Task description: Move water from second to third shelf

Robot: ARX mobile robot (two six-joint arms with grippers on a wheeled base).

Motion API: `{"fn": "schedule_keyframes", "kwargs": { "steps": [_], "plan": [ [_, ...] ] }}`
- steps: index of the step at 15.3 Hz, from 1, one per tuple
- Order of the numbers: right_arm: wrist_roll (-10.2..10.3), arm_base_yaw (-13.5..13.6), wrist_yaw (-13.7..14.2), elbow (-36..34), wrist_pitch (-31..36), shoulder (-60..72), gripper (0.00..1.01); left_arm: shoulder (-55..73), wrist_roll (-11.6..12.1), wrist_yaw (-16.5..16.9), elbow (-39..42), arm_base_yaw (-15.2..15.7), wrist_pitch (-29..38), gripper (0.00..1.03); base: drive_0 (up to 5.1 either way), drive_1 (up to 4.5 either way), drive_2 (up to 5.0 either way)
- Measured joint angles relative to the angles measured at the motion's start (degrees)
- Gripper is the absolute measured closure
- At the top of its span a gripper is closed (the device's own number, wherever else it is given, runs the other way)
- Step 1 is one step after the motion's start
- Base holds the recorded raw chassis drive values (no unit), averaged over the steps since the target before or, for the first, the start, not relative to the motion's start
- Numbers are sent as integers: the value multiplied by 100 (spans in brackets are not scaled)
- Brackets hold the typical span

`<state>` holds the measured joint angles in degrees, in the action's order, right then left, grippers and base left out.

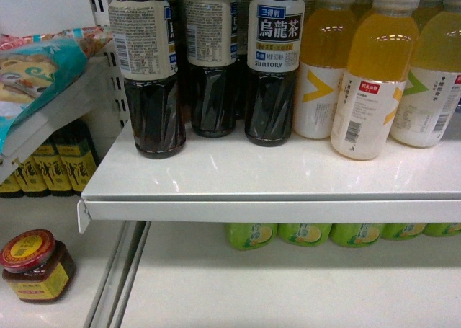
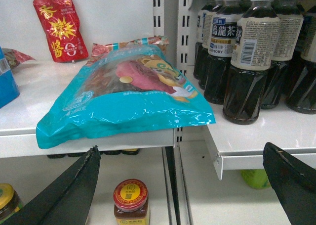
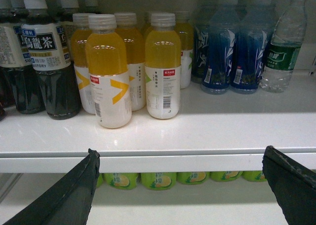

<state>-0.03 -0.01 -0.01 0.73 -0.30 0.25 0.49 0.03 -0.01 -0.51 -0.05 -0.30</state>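
Observation:
The water (image 3: 283,47), a clear ribbed bottle with a green label, stands at the far right of the white shelf (image 3: 207,128) in the right wrist view, beside blue bottles (image 3: 232,47). My right gripper (image 3: 181,151) hangs open in front of that shelf's front edge, well left of and below the water, holding nothing. In the left wrist view, my left gripper (image 2: 181,148) is open and empty at the gap between two shelf sections. The head view shows neither the water nor either gripper.
Dark tea bottles (image 1: 274,68) and orange drink bottles (image 1: 371,76) fill the shelf (image 1: 274,176). Green bottles (image 3: 158,179) stand on the shelf below. A teal snack bag (image 2: 128,94) overhangs the left shelf, with a red-lidded jar (image 2: 131,200) underneath.

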Motion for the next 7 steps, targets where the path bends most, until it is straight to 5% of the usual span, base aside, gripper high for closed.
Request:
{"fn": "schedule_keyframes", "kwargs": {
  "steps": [7],
  "plan": [
    [0, 0, 0, 0, 0, 0, 3, 0, 0, 0, 0, 0, -2, 5, 0, 0, 0]
  ]
}}
